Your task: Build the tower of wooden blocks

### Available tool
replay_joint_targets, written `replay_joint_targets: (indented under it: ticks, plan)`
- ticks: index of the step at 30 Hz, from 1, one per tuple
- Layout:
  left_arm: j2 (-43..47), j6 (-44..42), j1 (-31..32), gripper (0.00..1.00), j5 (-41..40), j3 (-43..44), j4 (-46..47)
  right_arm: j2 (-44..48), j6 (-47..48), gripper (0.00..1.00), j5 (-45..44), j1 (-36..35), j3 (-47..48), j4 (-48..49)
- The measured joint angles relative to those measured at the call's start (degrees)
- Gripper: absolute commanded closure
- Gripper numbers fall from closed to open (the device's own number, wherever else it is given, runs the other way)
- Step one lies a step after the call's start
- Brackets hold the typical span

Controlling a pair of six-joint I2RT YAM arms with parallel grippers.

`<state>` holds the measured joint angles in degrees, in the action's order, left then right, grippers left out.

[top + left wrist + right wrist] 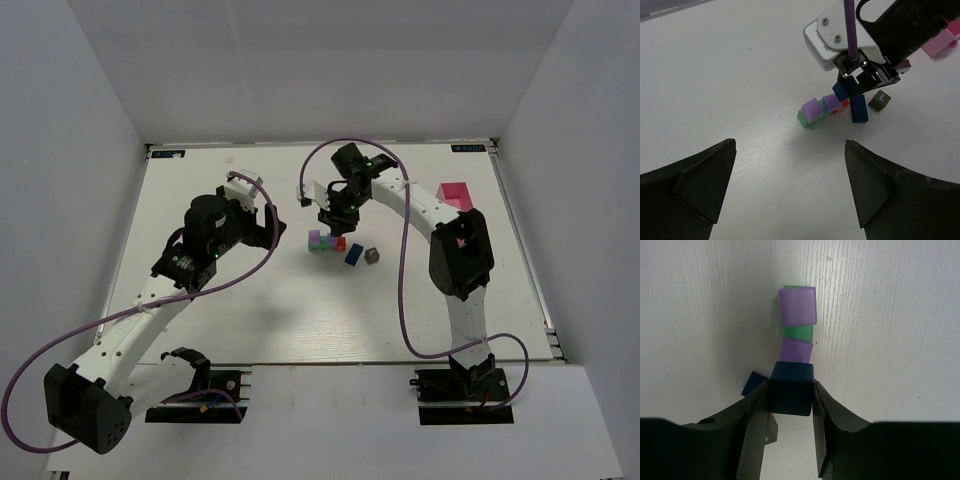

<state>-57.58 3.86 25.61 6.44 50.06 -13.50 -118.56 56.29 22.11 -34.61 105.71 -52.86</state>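
Near the middle of the top view, the right gripper [791,395] pinches a dark blue cube [792,385] just above the tower [325,241] of green, lilac and red blocks. The left gripper [790,147] hangs wide open to its left, holding nothing.

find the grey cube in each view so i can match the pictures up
Top external: the grey cube is near the centre, just right of the blue block.
Left wrist: upper right, just right of the blue block.
Right wrist: below centre, partly hidden behind the left-hand finger.
Shared landmark: the lilac blocks.
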Motion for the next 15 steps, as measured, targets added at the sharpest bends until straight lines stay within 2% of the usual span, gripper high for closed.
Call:
replay_joint_targets:
  ticks: [15]
  plan:
    - [0.39, 0.0, -0.39, 0.01, 0.02, 0.0, 0.0, -4.44, 0.07, 0.83, -1.36, -2.01, 2.95, -0.94]
